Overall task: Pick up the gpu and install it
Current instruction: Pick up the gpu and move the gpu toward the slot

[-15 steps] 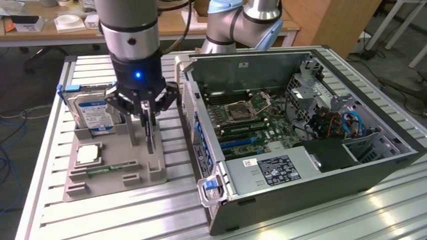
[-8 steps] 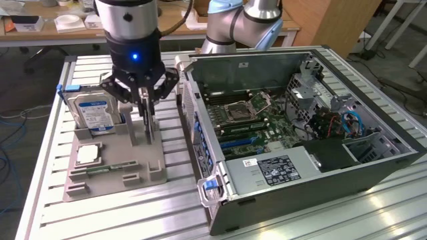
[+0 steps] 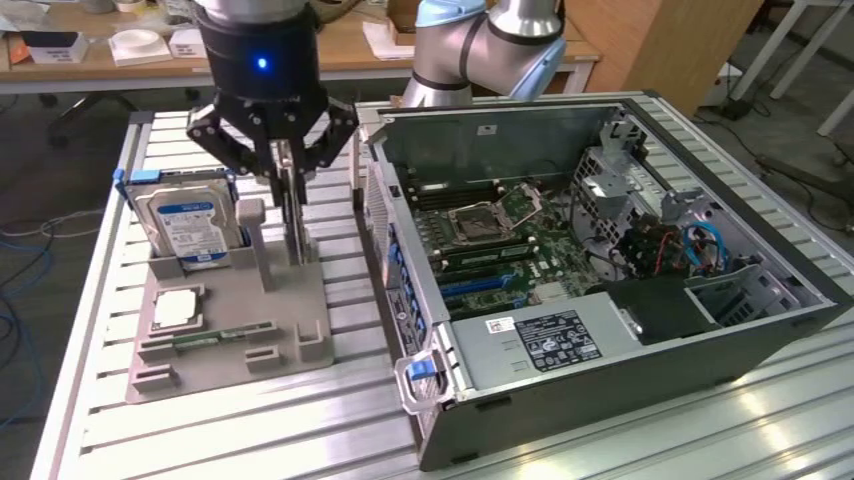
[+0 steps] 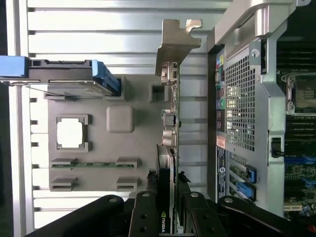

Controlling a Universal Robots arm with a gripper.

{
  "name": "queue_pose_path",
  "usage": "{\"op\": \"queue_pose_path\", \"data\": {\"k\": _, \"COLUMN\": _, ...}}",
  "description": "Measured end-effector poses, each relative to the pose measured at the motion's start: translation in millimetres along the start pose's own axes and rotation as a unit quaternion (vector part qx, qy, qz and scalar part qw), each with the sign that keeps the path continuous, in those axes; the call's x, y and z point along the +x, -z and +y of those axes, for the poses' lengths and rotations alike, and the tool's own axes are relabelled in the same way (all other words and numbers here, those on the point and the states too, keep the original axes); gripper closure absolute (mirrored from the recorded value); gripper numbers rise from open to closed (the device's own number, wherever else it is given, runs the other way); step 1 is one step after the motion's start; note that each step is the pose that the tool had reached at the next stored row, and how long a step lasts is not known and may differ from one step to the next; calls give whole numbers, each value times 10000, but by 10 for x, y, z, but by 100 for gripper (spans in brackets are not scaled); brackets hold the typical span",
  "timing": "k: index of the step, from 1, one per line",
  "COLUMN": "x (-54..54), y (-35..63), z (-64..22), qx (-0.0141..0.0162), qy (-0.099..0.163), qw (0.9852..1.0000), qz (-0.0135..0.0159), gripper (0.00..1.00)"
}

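The gpu (image 3: 287, 205) stands on edge over the grey holder tray (image 3: 287, 315), to the exterior view's left of the open computer case (image 3: 534, 345). Seen edge-on in the wrist view, the gpu (image 4: 170, 123) is a thin dark card whose silver end bracket (image 4: 174, 47) points away from the gripper. My gripper (image 3: 284, 175) comes straight down onto it. Its black fingers (image 4: 146, 207) press on both faces of the card, so the gripper (image 4: 167, 202) is shut on it. I cannot tell whether the card's lower edge still sits in the tray's slot.
On the tray are an upright hard drive (image 3: 191, 225) with a blue-and-white label, a processor chip (image 3: 176, 308) and a memory stick (image 3: 214, 338). The case lies open with its motherboard (image 3: 521, 240) and blue slots (image 3: 481, 285) exposed. Everything rests on a slatted aluminium table (image 3: 267, 430).
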State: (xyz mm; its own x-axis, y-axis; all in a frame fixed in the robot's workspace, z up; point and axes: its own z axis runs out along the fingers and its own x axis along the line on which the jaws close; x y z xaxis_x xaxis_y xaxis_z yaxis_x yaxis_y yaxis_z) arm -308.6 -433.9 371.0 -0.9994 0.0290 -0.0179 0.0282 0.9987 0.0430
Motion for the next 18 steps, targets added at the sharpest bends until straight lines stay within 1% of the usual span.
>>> {"op": "queue_pose_path", "data": {"k": 3, "x": -2, "y": 124, "z": 5, "qx": 0, "qy": 0, "qw": 10000, "qz": 0, "gripper": 74}}
{"op": "queue_pose_path", "data": {"k": 11, "x": -6, "y": 353, "z": 15, "qx": -2, "qy": 0, "qw": 10000, "qz": 0, "gripper": 74}}
{"op": "queue_pose_path", "data": {"k": 12, "x": -7, "y": 366, "z": 16, "qx": -7, "qy": 0, "qw": 10000, "qz": 0, "gripper": 74}}
{"op": "queue_pose_path", "data": {"k": 14, "x": -23, "y": 369, "z": 16, "qx": -35, "qy": 1, "qw": 10000, "qz": 0, "gripper": 74}}
{"op": "queue_pose_path", "data": {"k": 16, "x": -65, "y": 370, "z": 17, "qx": -44, "qy": -1, "qw": 10000, "qz": 1, "gripper": 74}}
{"op": "queue_pose_path", "data": {"k": 18, "x": -129, "y": 367, "z": 19, "qx": -48, "qy": -1, "qw": 10000, "qz": 0, "gripper": 74}}
